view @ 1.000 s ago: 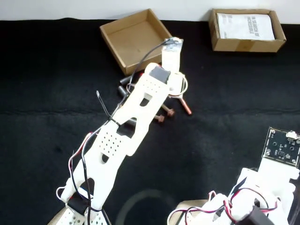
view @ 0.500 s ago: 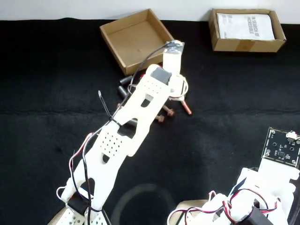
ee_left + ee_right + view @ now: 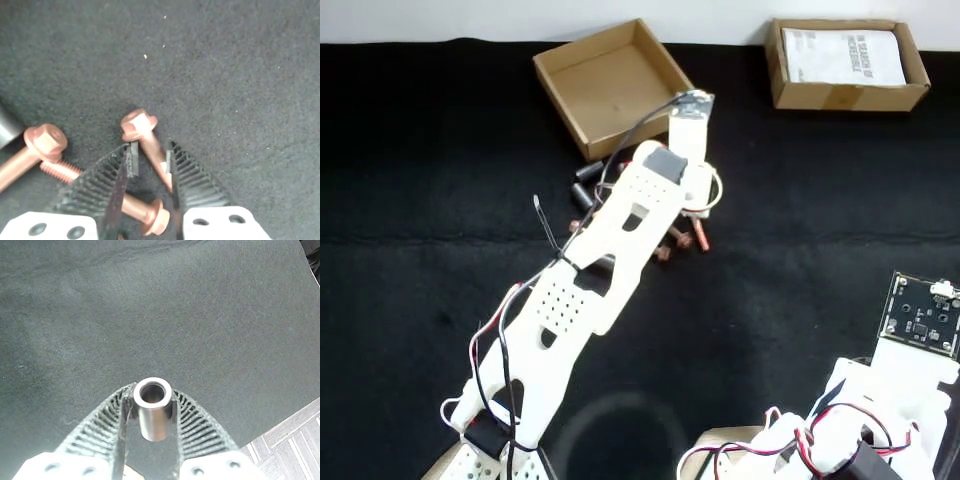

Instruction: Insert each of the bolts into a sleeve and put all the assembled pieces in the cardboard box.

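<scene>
While the left gripper (image 3: 151, 156) straddles a copper-coloured flange-head bolt (image 3: 149, 145) on the black cloth tabletop (image 3: 820, 200), we judge the step in hand to be picking that bolt up. The gripper's ribbed black jaws stand narrowly apart, with one pad against the shank and a dark sliver between the shank and the other. The bolt lies in the scatter of copper bolts and dark cylindrical sleeves (image 3: 586, 171) toward the middle of the tabletop's far edge, just on the near side of the open, empty brown cardboard box (image 3: 610, 85). Its head points away from the wrist and its long axis runs back between the jaws, slightly askew to them; whether the threaded tip rests on the cloth we cannot tell. To do this well, we would centre the shank, close just behind the head, and lift clear of the second copper bolt (image 3: 147, 215) lying crosswise beneath the fingers, leaving the thread free. By the tabletop's near right corner the right gripper (image 3: 151, 392) is clamped on a short silver metal sleeve (image 3: 152, 415), bore open toward its wrist, ready, we think, to receive the thread.
</scene>
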You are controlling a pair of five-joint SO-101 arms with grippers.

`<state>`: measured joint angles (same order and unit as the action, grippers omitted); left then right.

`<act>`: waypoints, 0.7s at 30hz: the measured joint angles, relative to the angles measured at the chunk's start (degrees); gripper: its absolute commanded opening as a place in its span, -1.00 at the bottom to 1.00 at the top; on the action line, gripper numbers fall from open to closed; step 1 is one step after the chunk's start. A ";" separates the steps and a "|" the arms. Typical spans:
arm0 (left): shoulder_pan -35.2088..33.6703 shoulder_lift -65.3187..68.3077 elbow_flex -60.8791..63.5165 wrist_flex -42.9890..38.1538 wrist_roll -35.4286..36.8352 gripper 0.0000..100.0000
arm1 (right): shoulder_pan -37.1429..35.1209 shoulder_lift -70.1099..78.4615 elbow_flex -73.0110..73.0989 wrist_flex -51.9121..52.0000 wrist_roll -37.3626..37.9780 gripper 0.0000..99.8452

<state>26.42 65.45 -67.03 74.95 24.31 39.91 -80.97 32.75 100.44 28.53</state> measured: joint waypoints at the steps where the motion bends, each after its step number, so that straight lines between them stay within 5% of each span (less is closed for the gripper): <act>1: 0.00 0.00 0.00 0.00 -0.79 -0.95 | 0.00 0.00 0.00 0.00 0.00 -0.98; 7: 2.37 0.09 -0.09 0.09 -6.68 -0.98 | 0.00 0.00 0.00 0.00 0.00 -0.98; 21: 2.46 0.09 -0.09 0.09 -7.03 -0.96 | -0.18 0.00 0.00 0.00 0.00 -0.98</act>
<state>28.88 65.54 -67.12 75.03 17.27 39.74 -80.97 32.75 100.44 28.53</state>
